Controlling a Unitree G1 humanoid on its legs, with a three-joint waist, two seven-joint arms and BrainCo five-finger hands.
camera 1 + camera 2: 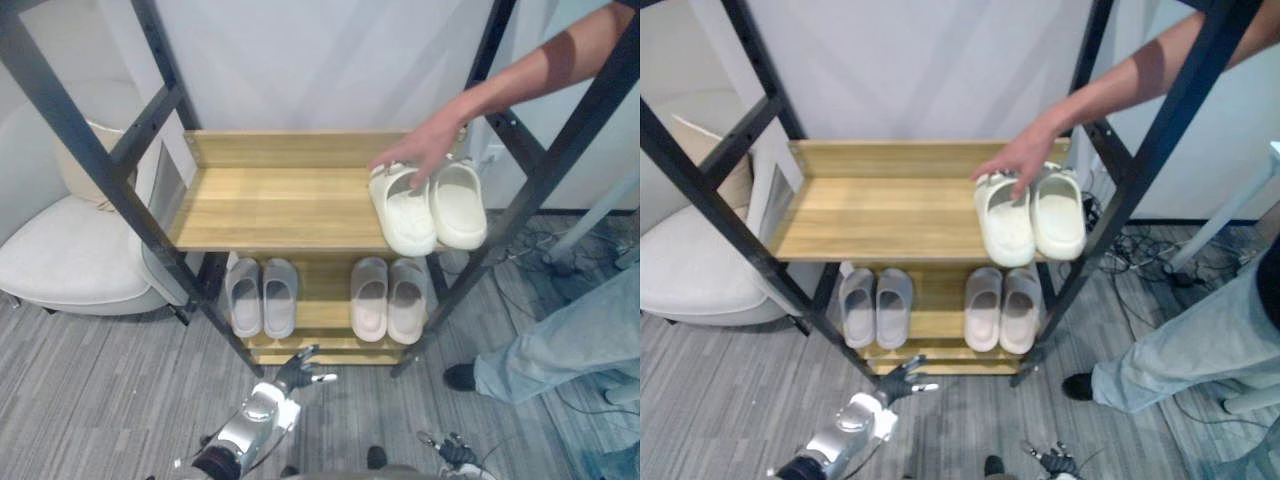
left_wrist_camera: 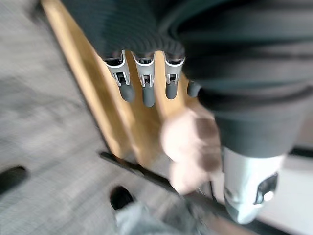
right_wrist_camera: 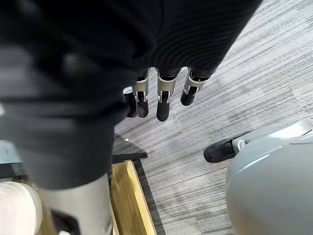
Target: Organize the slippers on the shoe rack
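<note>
Fingers (image 2: 145,81) on left hand (image 1: 298,372) and right hand (image 3: 165,95) are hanging straight, empty; cream slippers (image 1: 430,205) are lying twelve-to-six, at twelve o'clock from the right hand.

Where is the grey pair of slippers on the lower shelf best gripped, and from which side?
Probably the near ends of the grey slippers, from the open front: they lie flat, pointing front to back, under the upper shelf.

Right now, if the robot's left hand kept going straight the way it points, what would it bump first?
Probably the wooden front edge of the bottom shelf, just ahead of the left hand; the pinkish slippers sit beyond it. Depth is hard to judge here.
</note>
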